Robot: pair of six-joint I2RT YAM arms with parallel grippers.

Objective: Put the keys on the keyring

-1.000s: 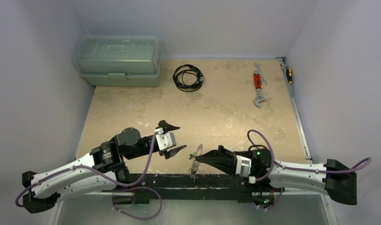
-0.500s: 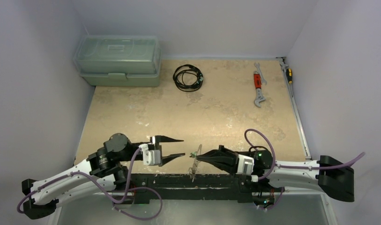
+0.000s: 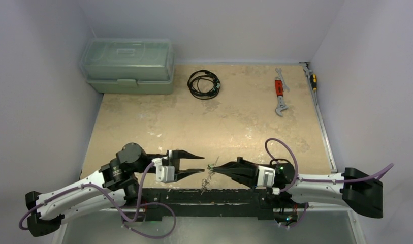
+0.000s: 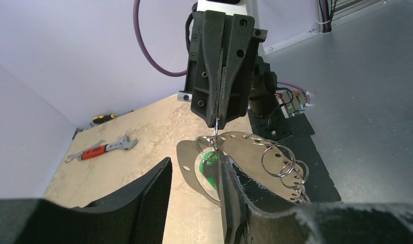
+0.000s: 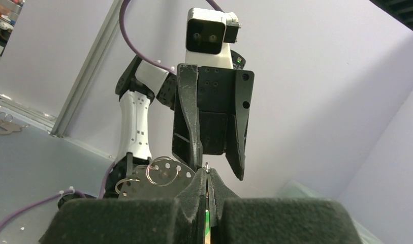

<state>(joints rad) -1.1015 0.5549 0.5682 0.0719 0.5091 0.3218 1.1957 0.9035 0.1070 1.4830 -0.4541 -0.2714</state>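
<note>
Right gripper (image 3: 217, 168): jaws pressed together, pinching the thin wire of the keyring (image 4: 214, 131), which is held in the air over the near edge of the bench (image 3: 234, 117). A green-headed key (image 4: 210, 162), a perforated silver plate (image 4: 252, 152) and several small rings (image 4: 278, 160) hang in a bunch below the pinch. Left gripper (image 3: 202, 162): jaws spread, pointing at the right gripper, tips just beside the bunch. In the left wrist view the green head shows between its fingers (image 4: 153, 198), and contact cannot be confirmed. A red-handled wrench (image 3: 279, 95), black cable coil (image 3: 204, 84) and green lidded box (image 3: 128, 66) lie well apart at the far side.
</note>
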